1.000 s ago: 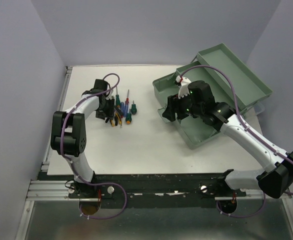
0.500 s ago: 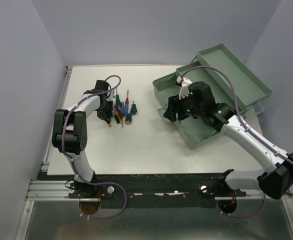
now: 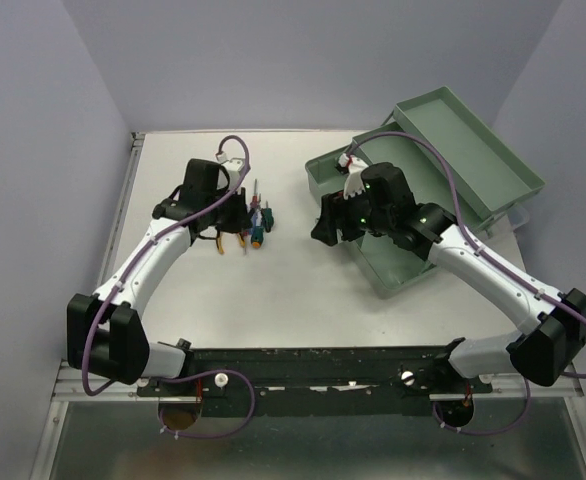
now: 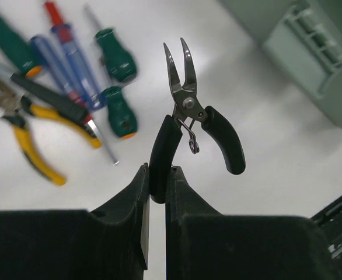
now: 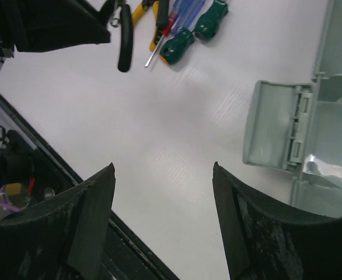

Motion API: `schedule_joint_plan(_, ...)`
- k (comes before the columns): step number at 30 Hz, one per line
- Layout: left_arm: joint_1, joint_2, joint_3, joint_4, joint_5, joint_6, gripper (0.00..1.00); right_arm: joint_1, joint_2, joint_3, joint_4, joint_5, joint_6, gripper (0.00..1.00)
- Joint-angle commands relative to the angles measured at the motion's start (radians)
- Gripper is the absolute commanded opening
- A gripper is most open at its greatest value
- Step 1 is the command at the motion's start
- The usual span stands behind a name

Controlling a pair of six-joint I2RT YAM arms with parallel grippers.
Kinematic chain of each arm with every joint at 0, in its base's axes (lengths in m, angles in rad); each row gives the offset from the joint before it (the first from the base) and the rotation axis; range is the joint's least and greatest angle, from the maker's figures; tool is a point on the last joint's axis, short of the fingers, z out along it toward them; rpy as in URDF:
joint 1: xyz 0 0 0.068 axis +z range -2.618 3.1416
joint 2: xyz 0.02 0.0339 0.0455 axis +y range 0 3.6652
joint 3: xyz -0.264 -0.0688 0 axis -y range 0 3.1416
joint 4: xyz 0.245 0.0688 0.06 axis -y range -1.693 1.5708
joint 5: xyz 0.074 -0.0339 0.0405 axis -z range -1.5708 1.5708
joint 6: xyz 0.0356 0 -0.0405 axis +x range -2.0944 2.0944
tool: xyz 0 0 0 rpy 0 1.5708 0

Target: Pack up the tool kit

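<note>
My left gripper [image 4: 157,175] is shut on one black handle of small needle-nose pliers [image 4: 185,105] and holds them above the tool pile; it also shows in the top view [image 3: 241,212]. On the table lie yellow-black pliers [image 4: 34,151], three green-handled screwdrivers [image 4: 119,111], a blue one [image 4: 60,58] and a red-tipped one. The grey-green toolbox [image 3: 398,265] stands open at the right, its lid [image 3: 473,150] tipped back. My right gripper [image 5: 162,169] is open and empty over bare table beside the box's left end [image 5: 276,131].
The tool pile [image 3: 250,228] lies left of centre. The table's front edge and black rail [image 3: 303,352] run along the near side. Grey walls close in the left, back and right. Purple cables loop over both arms.
My left gripper has risen off the tool pile with the black pliers in it and shifted right. My right gripper has moved a little to the left, staying open.
</note>
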Motion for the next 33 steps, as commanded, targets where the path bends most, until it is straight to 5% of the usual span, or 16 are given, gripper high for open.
schedule_joint_plan(1, -0.138, -0.024, 0.036, 0.180, 0.111, -0.101, 0.00, 0.012, 0.042, 0.010, 0.116, -0.132, 0.087, 0.75)
schedule_joint_plan(12, -0.230, -0.069, -0.074, 0.473, 0.296, -0.316, 0.00, 0.012, 0.046, -0.053, 0.162, -0.050, 0.137, 0.63)
schedule_joint_plan(17, -0.253, -0.049, -0.063, 0.475, 0.324, -0.323, 0.00, 0.012, 0.049, -0.053, 0.193, -0.094, 0.146, 0.54)
schedule_joint_plan(21, -0.266, -0.050, -0.068, 0.516, 0.362, -0.333, 0.00, 0.012, 0.034, -0.061, 0.196, -0.071, 0.141, 0.34)
schedule_joint_plan(23, -0.266, -0.040, -0.065, 0.515, 0.382, -0.333, 0.00, 0.012, 0.022, -0.059, 0.169, -0.027, 0.126, 0.07)
schedule_joint_plan(25, -0.264, -0.023, -0.053, 0.495, 0.405, -0.314, 0.29, 0.012, 0.005, -0.052, 0.127, 0.037, 0.105, 0.00)
schedule_joint_plan(27, -0.264, -0.024, -0.044, 0.470, 0.405, -0.290, 0.76, 0.009, -0.024, -0.030, 0.068, 0.103, 0.050, 0.00)
schedule_joint_plan(28, -0.260, -0.032, -0.037, 0.446, 0.387, -0.264, 0.91, 0.011, -0.035, -0.010, 0.025, 0.187, -0.001, 0.01)
schedule_joint_plan(29, -0.250, -0.046, -0.027, 0.420, 0.363, -0.244, 0.99, 0.011, -0.044, 0.017, -0.036, 0.267, -0.038, 0.01)
schedule_joint_plan(33, -0.148, -0.113, -0.034, 0.366, 0.286, -0.193, 0.99, 0.009, -0.032, 0.150, -0.231, 0.607, -0.262, 0.01)
